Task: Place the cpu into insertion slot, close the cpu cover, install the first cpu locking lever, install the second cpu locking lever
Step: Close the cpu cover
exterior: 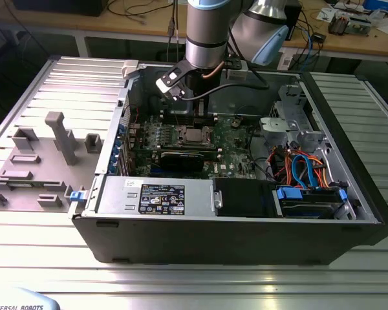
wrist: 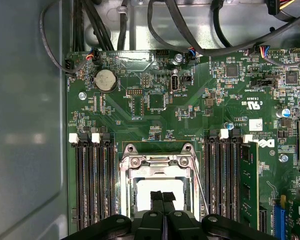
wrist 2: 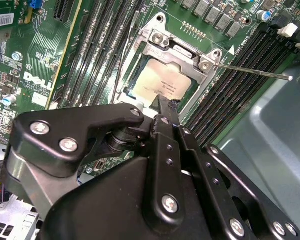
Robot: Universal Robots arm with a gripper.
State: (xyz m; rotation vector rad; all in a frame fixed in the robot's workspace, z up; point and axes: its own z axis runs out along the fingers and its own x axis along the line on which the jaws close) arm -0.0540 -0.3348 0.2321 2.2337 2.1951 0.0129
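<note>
The cpu [wrist 2: 159, 82] lies flat in the insertion slot [wrist: 131, 199] on the green motherboard, its dull silver top [wrist: 145, 190] showing in both wrist views. The cpu cover [wrist 2: 202, 80], a silvery frame, lies down around the chip. A thin locking lever [wrist 2: 255, 71] sticks out sideways from the socket corner, free of any catch; it shows as a fine wire [wrist: 200, 187] beside the socket. My gripper [wrist: 162, 196] hangs just over the chip's edge, fingers shut together with nothing between them. In the exterior view the gripper [exterior: 197, 121] is low inside the case above the socket [exterior: 195, 135].
Memory slots [wrist: 92, 185] flank the socket on both sides. A long black expansion card [exterior: 181, 158] lies across the board nearer the camera than the socket in the exterior view. Cables [exterior: 301, 168] and a drive cage fill the case at the exterior view's right. A grey fixture [exterior: 61, 139] stands on the table left of the case.
</note>
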